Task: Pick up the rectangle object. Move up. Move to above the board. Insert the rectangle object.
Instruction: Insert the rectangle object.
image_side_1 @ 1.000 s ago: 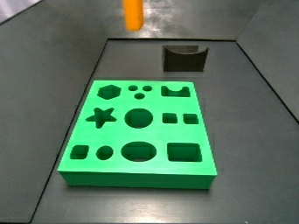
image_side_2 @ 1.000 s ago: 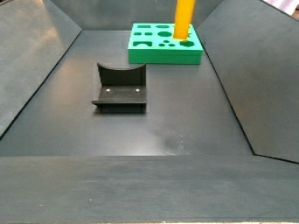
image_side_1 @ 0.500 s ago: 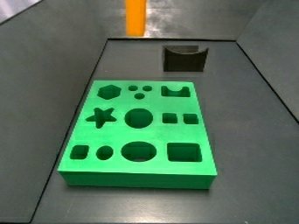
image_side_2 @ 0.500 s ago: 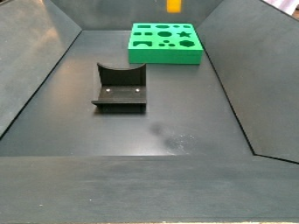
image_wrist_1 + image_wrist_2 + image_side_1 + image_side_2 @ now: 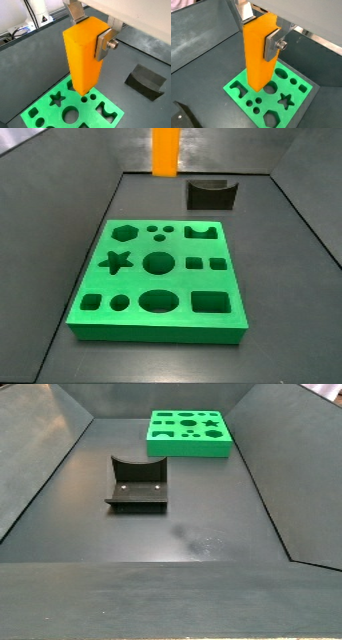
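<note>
Two wrist views: gripper (image 5: 92, 31) clamps rectangle object (image 5: 84, 55) between silver fingers (image 5: 104, 44), block upright, hanging high above board (image 5: 70, 111); same hold in opposite wrist view, gripper (image 5: 256, 31), rectangle object (image 5: 260, 52), board (image 5: 272, 98).

Side view: rectangle object (image 5: 164, 152) sits lower in frame than half second back, fixture (image 5: 210, 194) beyond board (image 5: 160, 278).

Side view: block gone from frame top; board (image 5: 189, 432) cut-outs all empty, fixture (image 5: 138, 484) vacant. Judgement: transfer above board under way, insertion pending.
</note>
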